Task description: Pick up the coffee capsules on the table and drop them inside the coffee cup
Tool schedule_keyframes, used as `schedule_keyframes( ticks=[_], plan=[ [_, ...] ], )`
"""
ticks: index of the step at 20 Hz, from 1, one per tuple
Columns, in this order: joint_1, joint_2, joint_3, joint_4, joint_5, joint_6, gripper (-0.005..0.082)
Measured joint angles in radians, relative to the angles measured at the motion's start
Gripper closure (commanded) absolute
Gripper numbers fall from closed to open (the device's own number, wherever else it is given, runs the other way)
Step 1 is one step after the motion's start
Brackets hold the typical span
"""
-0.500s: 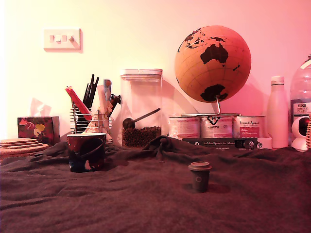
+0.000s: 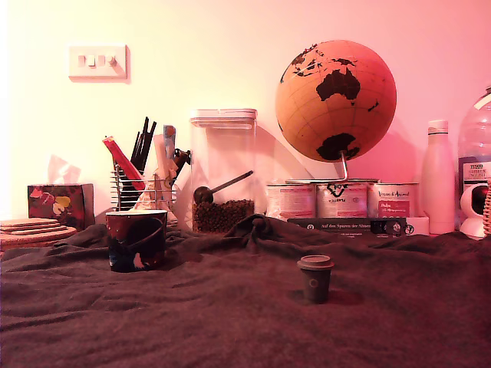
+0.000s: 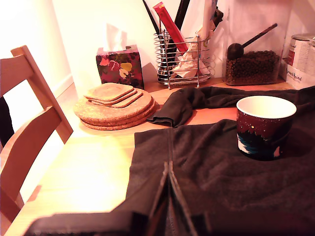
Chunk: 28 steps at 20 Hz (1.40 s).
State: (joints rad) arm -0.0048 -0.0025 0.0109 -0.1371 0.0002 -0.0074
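One coffee capsule (image 2: 315,278), dark grey-green with a paler rim, stands upright on the table's dark cloth (image 2: 230,322) right of centre in the exterior view. The coffee cup (image 2: 136,239) stands on the cloth toward the exterior view's left, well apart from the capsule. The wrist view also holds the cup (image 3: 266,127), its pale inside showing nothing. My gripper (image 3: 167,169) appears only in the wrist view, low over the cloth's edge and short of the cup. Its fingers meet at the tips with nothing between them. The capsule is out of the wrist view.
Along the back stand a wire utensil holder (image 2: 142,188), a clear canister of beans (image 2: 222,172), tins (image 2: 341,199), a globe (image 2: 336,100) and a white bottle (image 2: 438,176). Cork mats (image 3: 115,103), a tissue box (image 3: 119,66) and a wooden chair (image 3: 24,128) sit beside the cloth.
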Motion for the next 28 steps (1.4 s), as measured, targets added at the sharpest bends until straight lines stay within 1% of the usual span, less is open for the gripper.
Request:
schedule_keyframes(
  ticks=[2, 4, 8, 9, 11, 13, 15, 17, 19, 23, 24, 26, 28],
  plan=[
    [0.000, 0.000, 0.000, 0.006, 0.000, -0.001, 0.0781],
    [0.000, 0.000, 0.000, 0.028, 0.018, -0.022, 0.0781],
    [0.000, 0.000, 0.000, 0.040, 0.052, -0.097, 0.0781],
    [0.000, 0.000, 0.000, 0.046, 0.081, -0.102, 0.0784],
    [0.000, 0.000, 0.000, 0.047, 0.172, -0.134, 0.0788],
    [-0.004, 0.000, 0.000, 0.044, 0.266, -0.147, 0.0788],
    [-0.020, 0.000, 0.000, 0.042, 0.315, -0.154, 0.0788],
    [-0.040, 0.000, 0.000, 0.040, 0.340, -0.177, 0.0788],
    [-0.073, 0.000, 0.000, 0.040, 0.348, -0.178, 0.0788],
    [-0.172, 0.000, 0.006, 0.039, 0.347, -0.182, 0.0788],
    [-0.200, 0.000, 0.007, 0.033, 0.342, -0.193, 0.0788],
    [-0.258, 0.000, 0.007, 0.024, 0.327, -0.198, 0.0788],
    [-0.320, 0.000, 0.008, 0.024, 0.295, -0.199, 0.0788]
  ],
)
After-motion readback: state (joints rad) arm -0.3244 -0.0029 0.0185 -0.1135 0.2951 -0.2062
